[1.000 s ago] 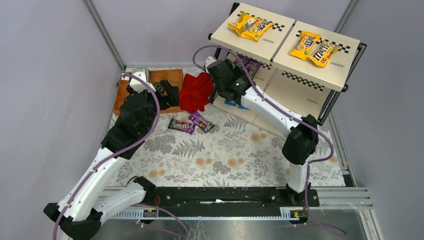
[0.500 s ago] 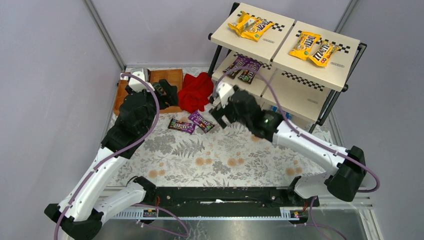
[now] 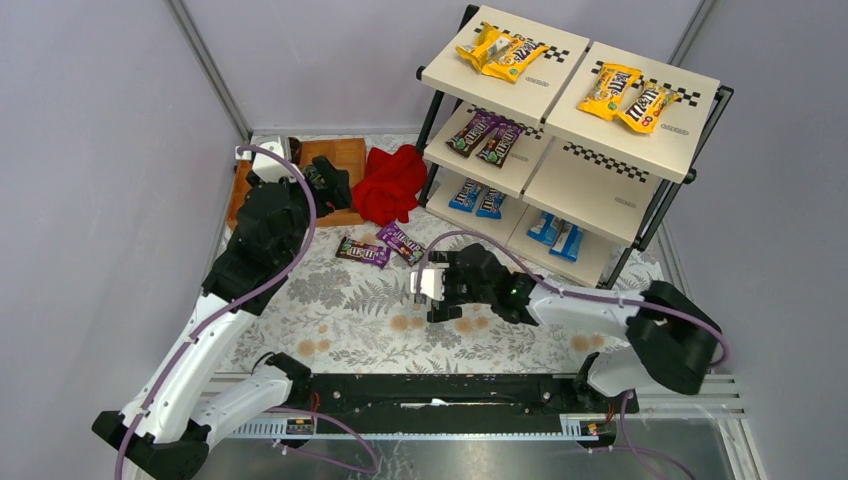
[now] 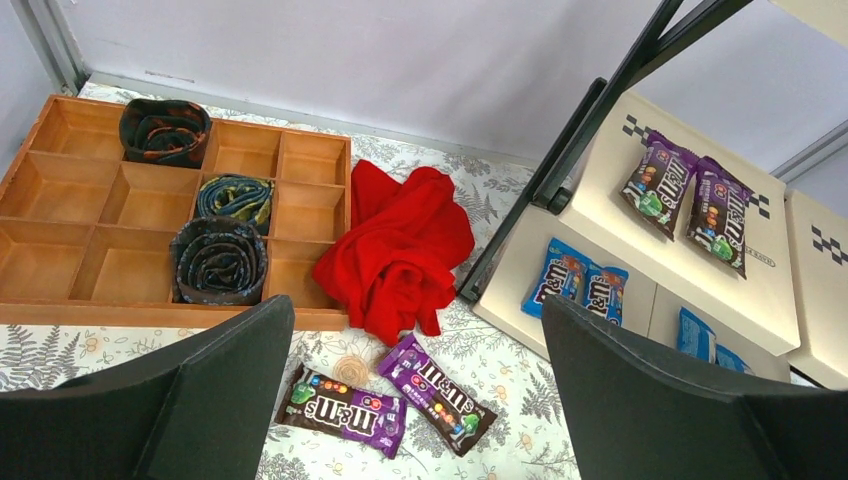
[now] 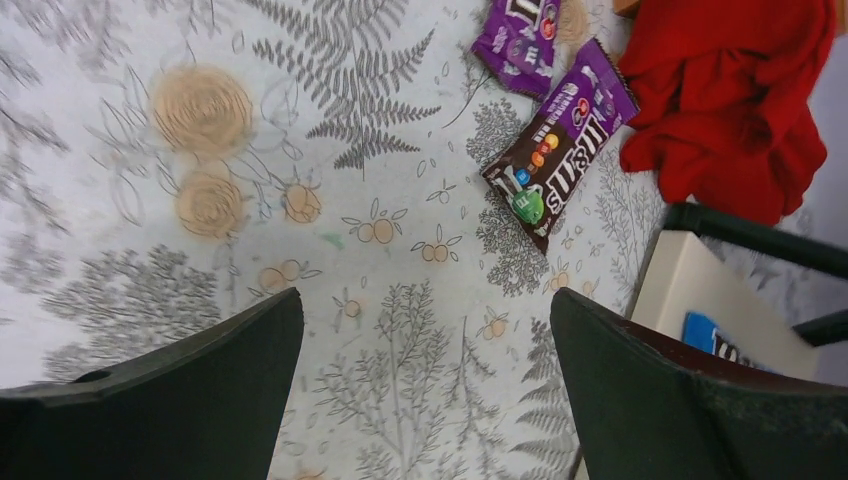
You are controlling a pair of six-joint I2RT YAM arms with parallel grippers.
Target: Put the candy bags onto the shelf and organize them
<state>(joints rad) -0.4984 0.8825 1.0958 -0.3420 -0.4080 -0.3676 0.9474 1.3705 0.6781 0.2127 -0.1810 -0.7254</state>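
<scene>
A: Hazards, left to right, quick.

B: Left fingers are spread wide and hold nothing, up over the tray at ten o'clock of the table. Little risk there. The red cloth sits at twelve o'clock of the two loose candy bags, so a sloppy reach could snag it.

A: And the loose ones?

B: Brown bag and purple bag lie flat, just beside each other, near table centre. They're thin and glossy, so I'd expect a slip, or one dragging the other. Right fingers are also spread wide and empty, low over the table at five o'clock of the purple bag.

A: Containers?

B: Tray has three dark fabric rolls in separate compartments, and the other compartments in view are bare. The shelf is at two o'clock.
- **Top tier:** four yellow bags in two pairs.
- **Middle tier:** two purple-brown bags on the left board, right board bare.
- **Bottom tier:** blue bags paired on both boards.

The frame posts could catch an arm going in.
</scene>
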